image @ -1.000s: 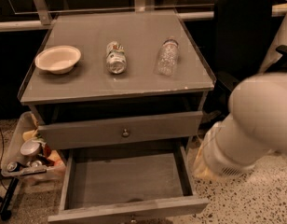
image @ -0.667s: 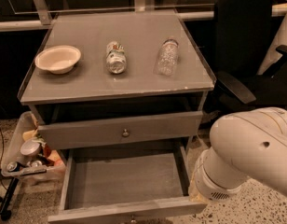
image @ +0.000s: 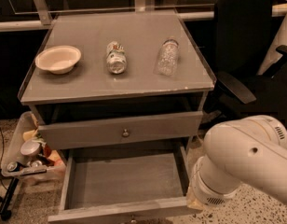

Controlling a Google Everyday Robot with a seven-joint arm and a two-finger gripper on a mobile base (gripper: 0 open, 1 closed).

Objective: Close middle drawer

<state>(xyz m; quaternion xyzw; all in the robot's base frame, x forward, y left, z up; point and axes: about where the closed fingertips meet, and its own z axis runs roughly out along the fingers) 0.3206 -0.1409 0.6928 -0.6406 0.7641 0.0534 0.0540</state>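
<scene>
The middle drawer (image: 120, 181) stands pulled far out of the grey cabinet, and its bare grey inside is empty. Its low front panel (image: 111, 212) runs along the bottom edge of the camera view, with the knob cut off there. My arm's thick white segment (image: 241, 164) sits at the lower right, and its lower end is at the drawer's right front corner. My gripper is in view at that segment's lower end.
Above the open drawer is a taller drawer front with a round knob (image: 126, 133). The cabinet top (image: 87, 80) holds a beige bowl (image: 58, 59), a can on its side (image: 116, 57) and a clear bottle (image: 167, 57). A black office chair (image: 248, 55) stands right; a bin of clutter (image: 29, 155) stands left.
My arm's white segment has swung down and to the left, from beside the cabinet's right side to the open drawer's right front corner. The drawer has not moved.
</scene>
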